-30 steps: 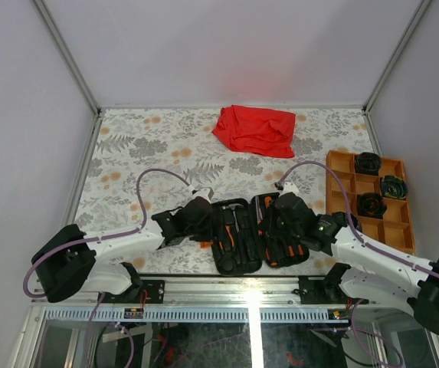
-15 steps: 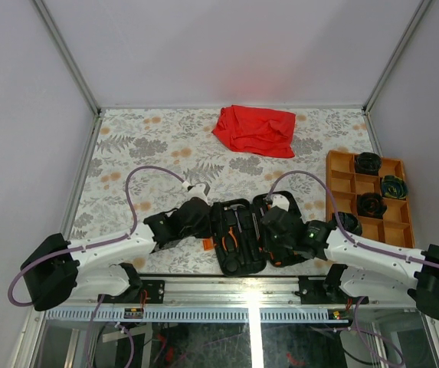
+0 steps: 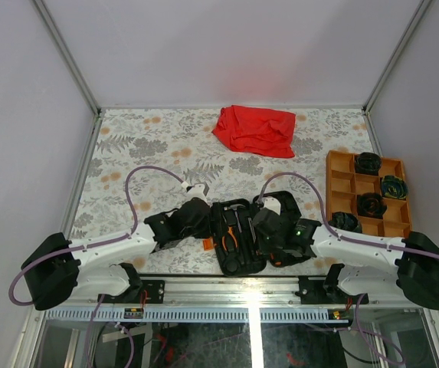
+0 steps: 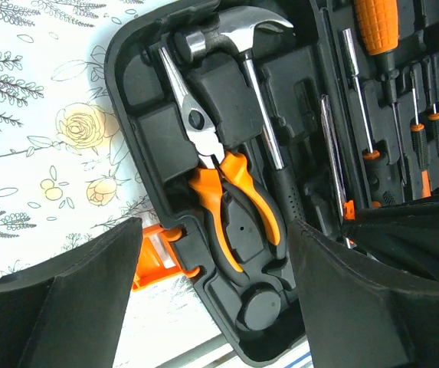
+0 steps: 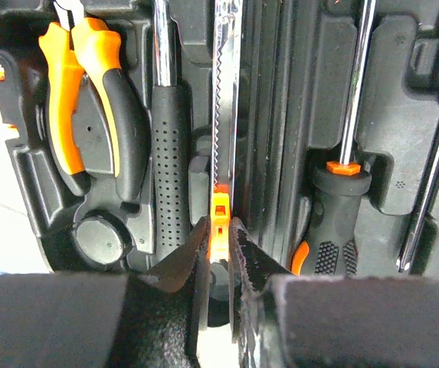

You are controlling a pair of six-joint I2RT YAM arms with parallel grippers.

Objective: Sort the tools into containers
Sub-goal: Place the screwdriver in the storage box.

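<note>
My right gripper [image 5: 219, 241] is pinched narrow on the orange near end of the serrated blade [image 5: 225, 115], which runs straight away from the jaws inside the black case [image 5: 280, 77]. My left gripper [image 4: 215, 253] stands wide and empty, with the pliers [image 4: 230, 199] between its fingers.

Black case [image 3: 238, 259] lies open and flat at the table's near edge. Left half: orange-and-black pliers [image 4: 213, 201], closed, and a steel-headed hammer [image 4: 261, 123] with a black grip, side by side in moulded recesses. A serrated blade [image 5: 225, 92] with an orange end runs alongside the hammer's grip. Right half: screwdrivers [image 4: 376, 23] in slots. Orange tray [image 3: 343, 182], divided into square compartments, sits by the right edge.
</note>
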